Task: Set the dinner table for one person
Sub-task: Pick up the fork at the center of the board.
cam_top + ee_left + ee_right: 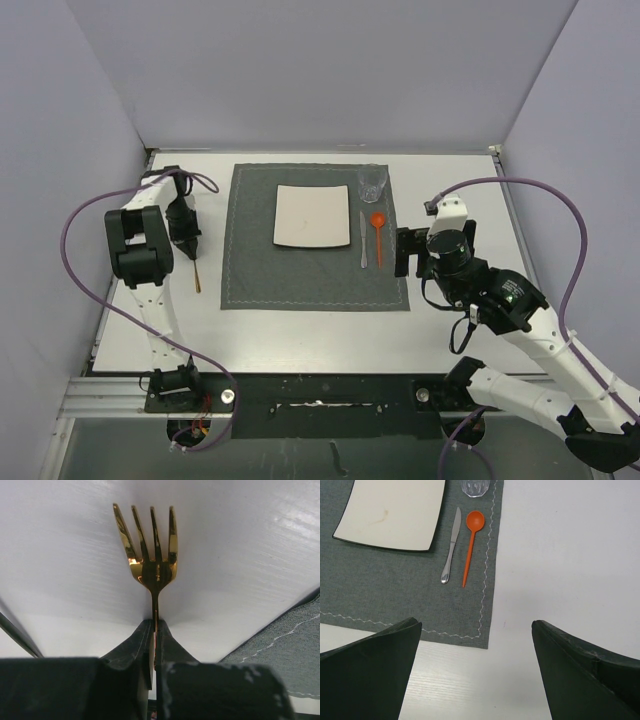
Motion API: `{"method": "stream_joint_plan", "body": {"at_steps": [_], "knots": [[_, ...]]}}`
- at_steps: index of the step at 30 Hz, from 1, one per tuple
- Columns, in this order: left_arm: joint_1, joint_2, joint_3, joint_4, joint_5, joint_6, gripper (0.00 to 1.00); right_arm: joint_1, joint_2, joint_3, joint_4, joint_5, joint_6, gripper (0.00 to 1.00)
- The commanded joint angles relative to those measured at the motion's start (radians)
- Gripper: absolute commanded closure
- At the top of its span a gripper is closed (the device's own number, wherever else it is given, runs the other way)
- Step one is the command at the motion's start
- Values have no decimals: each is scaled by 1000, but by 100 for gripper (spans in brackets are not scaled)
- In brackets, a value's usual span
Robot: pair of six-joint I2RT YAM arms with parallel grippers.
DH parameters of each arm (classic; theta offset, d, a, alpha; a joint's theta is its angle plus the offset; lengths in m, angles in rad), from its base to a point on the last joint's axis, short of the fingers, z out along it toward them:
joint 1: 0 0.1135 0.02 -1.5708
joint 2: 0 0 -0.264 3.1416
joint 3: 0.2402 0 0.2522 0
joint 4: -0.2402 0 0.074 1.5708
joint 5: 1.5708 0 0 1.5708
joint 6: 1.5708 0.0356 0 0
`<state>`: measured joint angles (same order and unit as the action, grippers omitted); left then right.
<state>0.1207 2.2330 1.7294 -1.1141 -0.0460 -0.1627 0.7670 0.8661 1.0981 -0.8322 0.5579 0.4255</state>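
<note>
Showing a white dinner table (300,330) from above, with two robot arms fixed at its near edge. The near strip of the table is bare.

A little farther in, on the left, the left gripper (154,630) is pressed together on the thin handle of a gold fork (152,555). The fork is over bare table just left of a grey placemat (250,270), with its tines pointing away from the wrist camera. Whether it rests on the surface or is slightly raised cannot be told.

On the right, the right gripper (476,624) has its fingers spread wide and holds nothing. It hangs by the placemat's right edge.

The placemat lies in the middle of the table. On its right side a silver knife (451,545) and an orange spoon (471,545) lie side by side, close but apart, with the spoon on the right. To their left, a square white plate (313,215) sits in the far half of the placemat. A clear glass (372,183) stands at the far right corner of the placemat, beyond the spoon.

The setting looks nearly finished: placemat, plate, knife, spoon and glass are all in position. The fork appears to be the only piece left. It probably belongs on the empty strip of placemat left of the plate.
</note>
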Motion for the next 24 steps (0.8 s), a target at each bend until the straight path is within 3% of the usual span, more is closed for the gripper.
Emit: {"method": "stream_joint_plan", "body": {"at_steps": [1,24], "knots": [[20,137,-29,59,-52,-13,100,5,-21,47,15,24,-4,2],[-11,-3,-18,11,-92,-35,100,5,-35,39,17,5,10,2]]}}
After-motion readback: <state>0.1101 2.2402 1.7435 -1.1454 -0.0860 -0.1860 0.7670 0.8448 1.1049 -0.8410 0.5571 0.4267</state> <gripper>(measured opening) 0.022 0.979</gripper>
